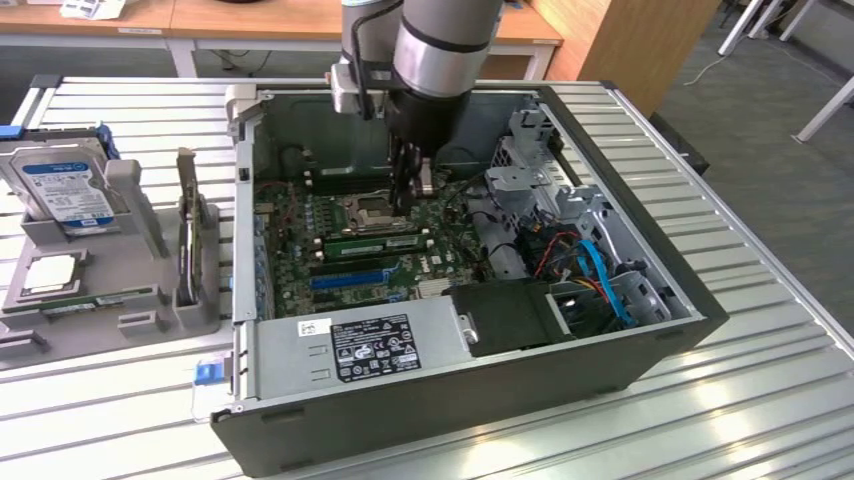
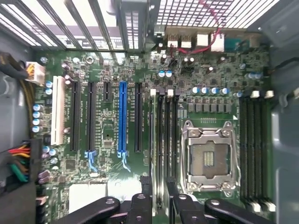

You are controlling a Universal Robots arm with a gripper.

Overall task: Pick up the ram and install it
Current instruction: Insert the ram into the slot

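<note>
The ram point(image 1: 378, 243), a narrow green stick, stands on edge in a memory slot just in front of the CPU socket point(image 1: 367, 210) on the motherboard point(image 1: 300, 235) inside the open computer case point(image 1: 627, 120). My gripper point(image 1: 416, 188) hangs inside the case above the end of that slot row toward the exterior view's right, clear of the stick. In the wrist view my gripper point(image 2: 159, 207) sits over the memory slots point(image 2: 164, 140) beside the CPU socket point(image 2: 208, 158). Its black fingers point(image 2: 140, 205) stand apart, and the slots show through the gap. I see nothing held.
A power supply point(image 1: 367, 345) and a black fan housing point(image 1: 514, 315) fill the case's near end. Drive cages and cables point(image 1: 587, 265) crowd the exterior view's right. On the table to the left, a grey holder point(image 1: 134, 300) carries a hard drive point(image 1: 60, 185) and an upright card point(image 1: 187, 230).
</note>
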